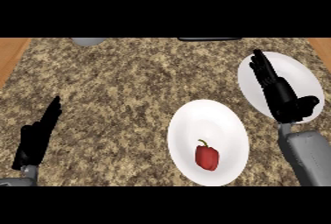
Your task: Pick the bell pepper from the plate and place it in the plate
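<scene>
Where the speckled surface (129, 87) lies nearest, a red bell pepper (207, 157) rests on the near plate (223, 118); the left hand (35, 138), fingers straight, stands at left, and the right hand (281, 96), fingers extended and empty, overlies the far plate (304, 76) at right.

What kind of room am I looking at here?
Probably a kitchen: a speckled granite-like counter, two white plates, and a red bell pepper lying on the nearer plate.
</scene>
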